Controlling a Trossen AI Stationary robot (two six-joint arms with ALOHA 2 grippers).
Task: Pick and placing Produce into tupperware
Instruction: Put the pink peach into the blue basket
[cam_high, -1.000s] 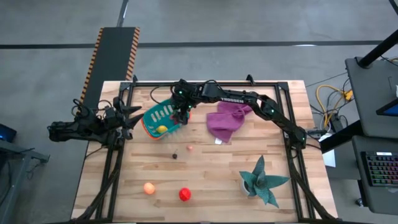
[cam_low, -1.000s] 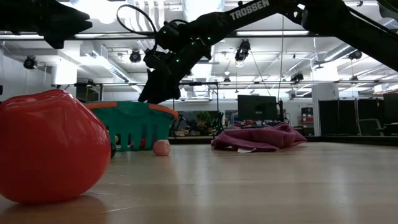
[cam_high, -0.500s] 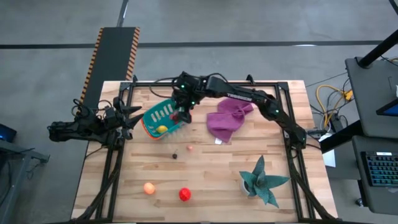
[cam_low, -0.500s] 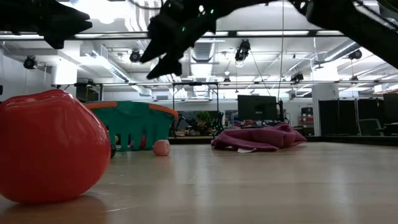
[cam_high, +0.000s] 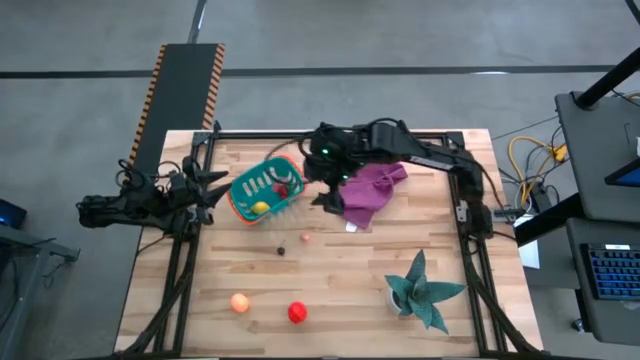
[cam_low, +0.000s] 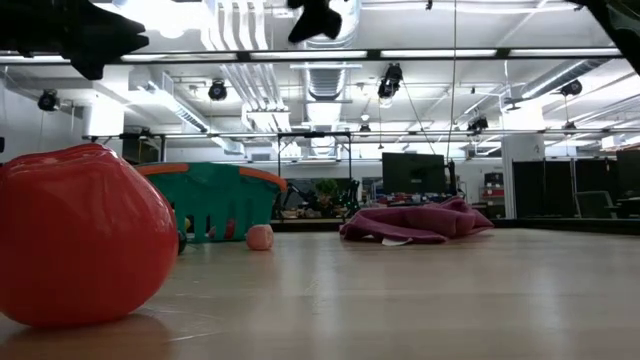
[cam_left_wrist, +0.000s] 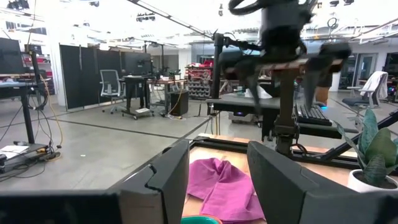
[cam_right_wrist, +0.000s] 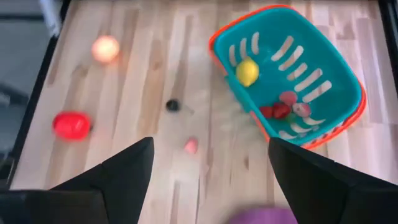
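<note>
Tupperware (cam_high: 262, 190) sits toward the far left of the counter (cam_high: 340, 290), tilted, teal with an orange rim. Inside it lie a yellow fruit (cam_right_wrist: 247, 71) and a small cluster of red and pink pieces (cam_right_wrist: 286, 107) (individual items in the cluster cannot be told apart).

Right pincer (cam_high: 328, 190) hangs in the air between the tupperware and the purple cloth (cam_high: 368, 192), fingers spread wide, nothing between them. The right wrist view confirms the gap is empty and looks down on the basket and the loose produce.

Produce outside the tupperware: a pink bit (cam_high: 305, 238) and a dark bit (cam_high: 281, 251) near the middle of the counter, well apart from the basket; an orange ball (cam_high: 239, 301) and a red ball (cam_high: 297, 313) side by side near the front edge.

Left pincer (cam_high: 212, 188) hangs in the air at the counter's left edge, just beside the tupperware, fingers part open with nothing held.

Teal spiky plant (cam_high: 422, 290) stands at the front right
</note>
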